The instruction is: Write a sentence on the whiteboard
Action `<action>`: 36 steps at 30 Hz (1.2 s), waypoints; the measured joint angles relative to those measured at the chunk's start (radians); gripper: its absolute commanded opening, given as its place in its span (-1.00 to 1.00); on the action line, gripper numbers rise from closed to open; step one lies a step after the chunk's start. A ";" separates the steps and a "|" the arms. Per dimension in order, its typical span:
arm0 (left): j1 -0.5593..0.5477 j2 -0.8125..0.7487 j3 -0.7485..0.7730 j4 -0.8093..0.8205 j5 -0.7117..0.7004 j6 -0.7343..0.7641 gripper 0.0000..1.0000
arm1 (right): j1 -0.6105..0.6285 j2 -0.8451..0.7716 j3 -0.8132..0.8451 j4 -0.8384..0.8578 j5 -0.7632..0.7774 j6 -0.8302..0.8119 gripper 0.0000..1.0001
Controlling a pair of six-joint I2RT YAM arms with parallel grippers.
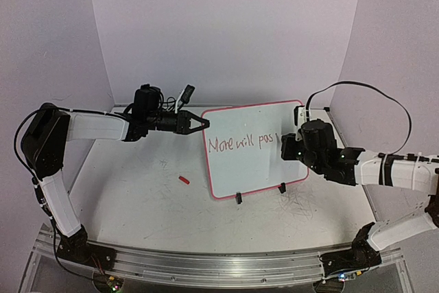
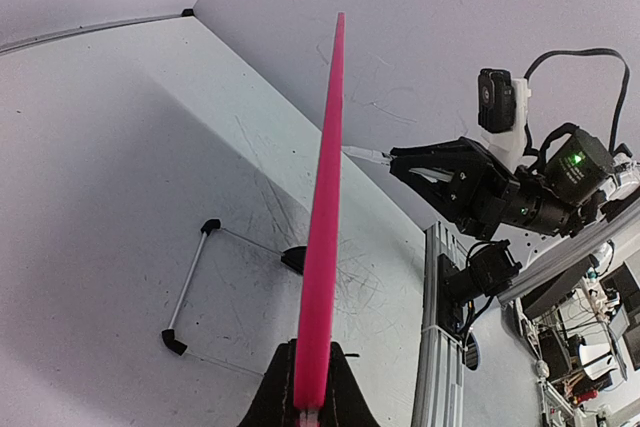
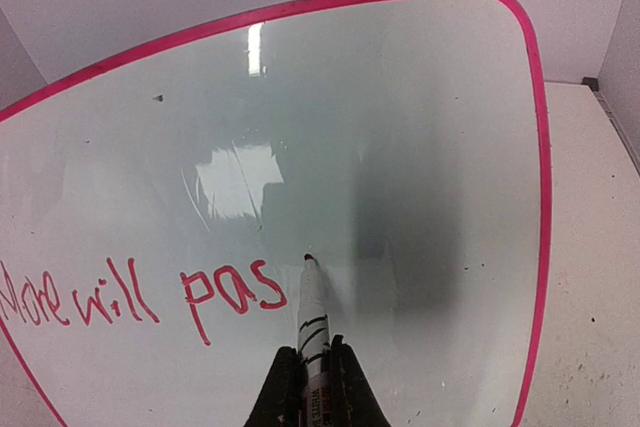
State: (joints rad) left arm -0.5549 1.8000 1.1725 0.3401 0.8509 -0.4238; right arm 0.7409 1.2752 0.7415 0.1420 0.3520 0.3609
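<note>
Whiteboard (image 1: 254, 149), standing on bench (image 1: 137, 197), left rim clamped in closed left hand (image 1: 204, 123); right hand (image 3: 313, 369), nearer the writing, closed on marker (image 3: 312, 312) aimed lengthwise at board, tip just right of red lettering (image 3: 140, 297), blank surface lying rightward.

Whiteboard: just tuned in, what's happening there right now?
The left arm's jaws are shut on the whiteboard's upper left corner as it stands on the table. The right arm's jaws grip a marker, its tip at the board just after the last letter. The red writing reads "More will pas", so the sentence looks unfinished. A small red piece, maybe a cap, lies left of the board.
</note>
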 measured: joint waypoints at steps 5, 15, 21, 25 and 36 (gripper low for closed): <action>0.000 0.000 0.000 0.000 0.000 -0.001 -1.00 | 0.000 0.006 0.002 0.002 0.001 -0.009 -1.00; 0.000 0.000 0.000 0.000 0.000 -0.002 -1.00 | 0.000 0.009 0.004 0.016 -0.024 -0.016 -1.00; 0.000 0.000 0.000 0.000 0.000 -0.002 -1.00 | -0.001 0.009 0.004 0.015 -0.034 -0.012 -1.00; 0.000 0.000 0.000 0.000 0.000 -0.002 -1.00 | -0.001 0.005 -0.005 0.014 -0.033 -0.008 -1.00; 0.000 0.000 0.000 0.000 0.000 -0.002 -1.00 | -0.001 -0.009 -0.018 -0.003 -0.028 0.004 -1.00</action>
State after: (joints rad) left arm -0.5552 1.8000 1.1725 0.3401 0.8509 -0.4256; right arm 0.7403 1.2661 0.7231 0.1387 0.3244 0.3645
